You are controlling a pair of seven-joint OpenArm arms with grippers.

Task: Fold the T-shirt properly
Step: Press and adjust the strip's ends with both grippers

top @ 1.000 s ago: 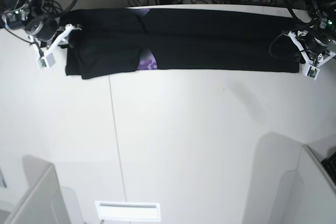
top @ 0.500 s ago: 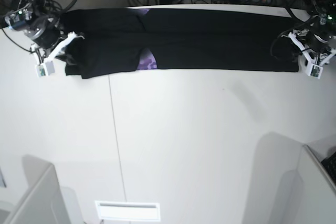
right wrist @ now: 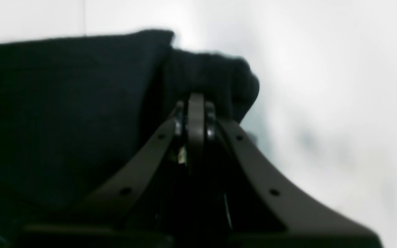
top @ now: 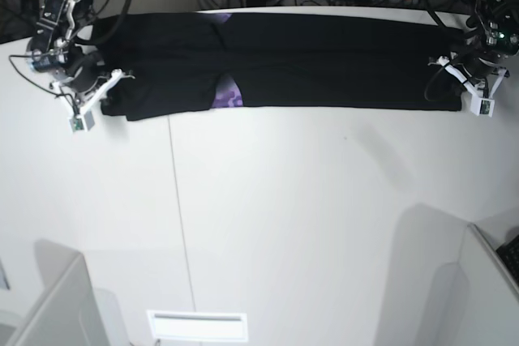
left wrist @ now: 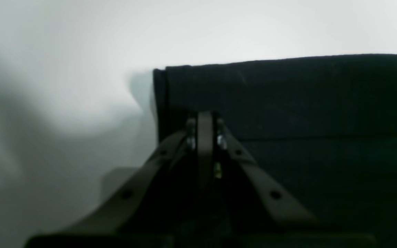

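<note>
tools [top: 104, 95] now shut above t-shirt [top: 324, 58] ends

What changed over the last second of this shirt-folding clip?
Both hands closed above the ends of the T-shirt: the right hand is over the bunched end, the left hand is over the straight end. In the base view the right arm has shifted lower. The shirt remains a long folded band across the table.

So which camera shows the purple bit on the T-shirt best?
The base view: the purple patch peeks out mid-way along the black T-shirt. The left wrist view shows only plain black cloth; the right wrist view perhaps a blurry purple speck at its edge.
</note>
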